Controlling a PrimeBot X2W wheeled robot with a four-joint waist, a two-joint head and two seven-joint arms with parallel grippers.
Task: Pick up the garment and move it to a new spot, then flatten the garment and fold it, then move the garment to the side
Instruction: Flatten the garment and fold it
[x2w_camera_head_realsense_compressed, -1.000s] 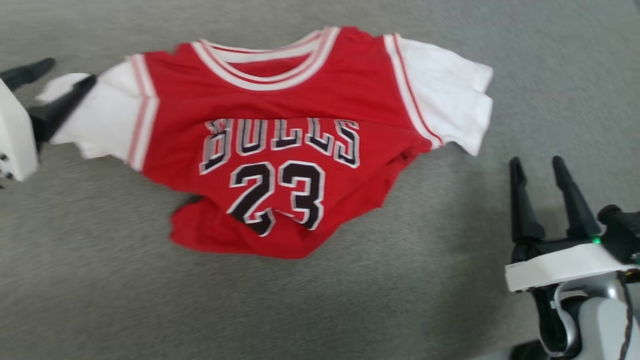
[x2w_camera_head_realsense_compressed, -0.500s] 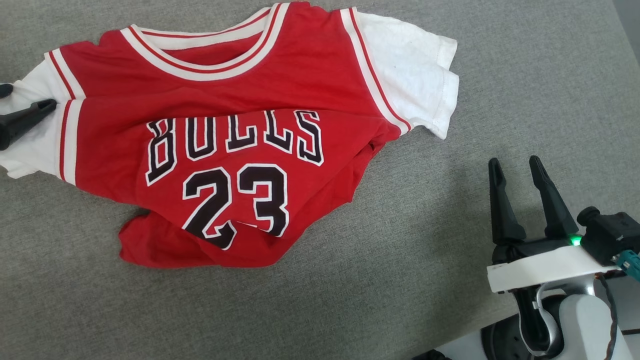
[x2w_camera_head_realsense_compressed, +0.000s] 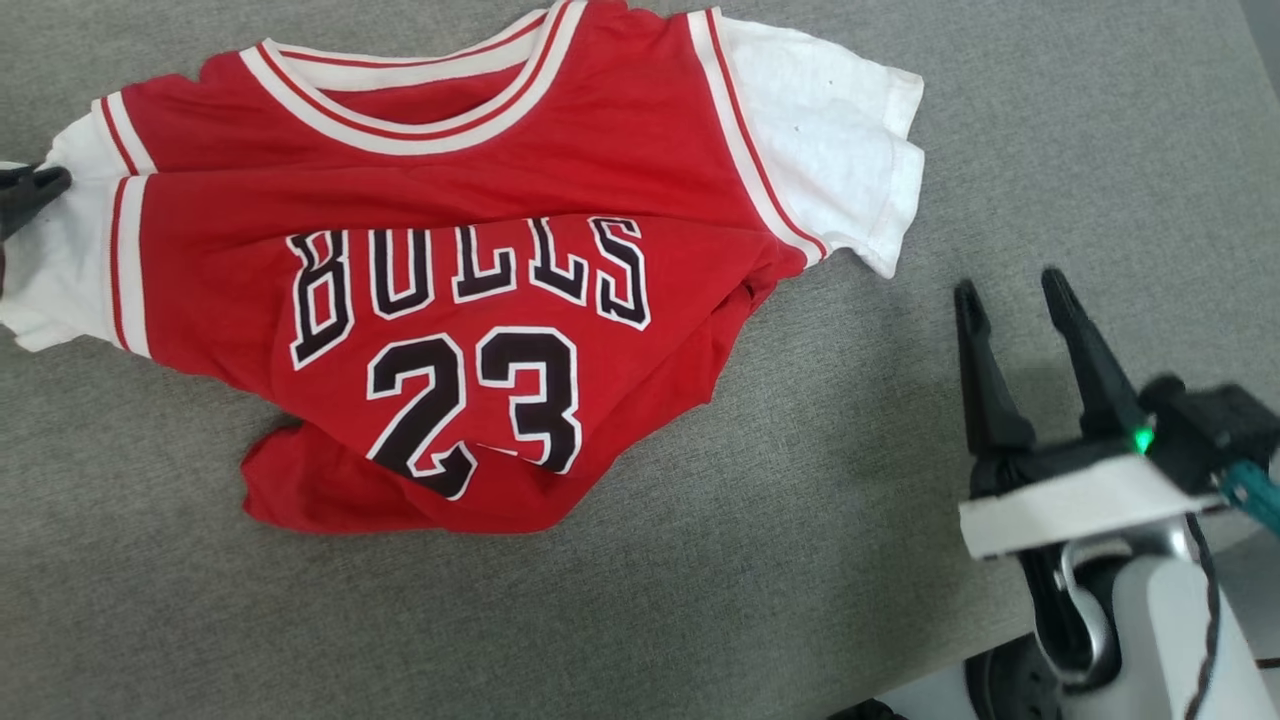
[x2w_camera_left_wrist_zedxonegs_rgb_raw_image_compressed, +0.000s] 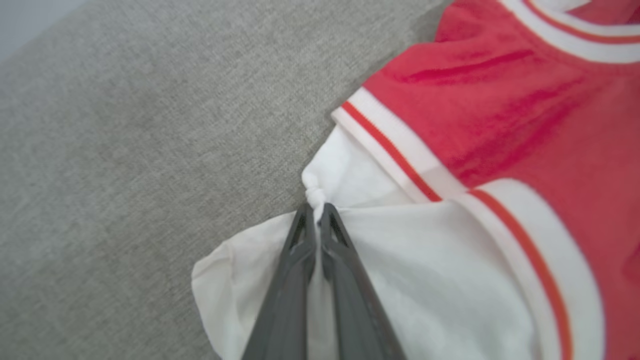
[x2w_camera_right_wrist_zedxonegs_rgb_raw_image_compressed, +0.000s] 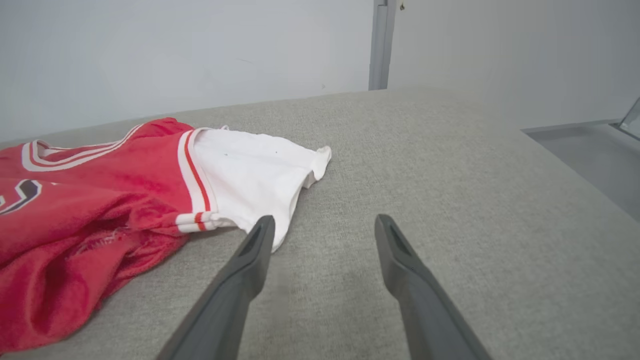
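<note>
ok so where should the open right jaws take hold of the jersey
The jersey's free white sleeve, at the lower hem corner nearest the right jaws, coming in low from the robot's right. That sleeve lies spread with its open edge facing that way, and the left jaws are shut on the other sleeve.

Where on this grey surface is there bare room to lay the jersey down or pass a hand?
Bare grey surface runs below the garment across to the right gripper, and beyond that gripper beside the free white sleeve. Crowded: the left edge, where the left gripper is shut on the other sleeve.
</note>
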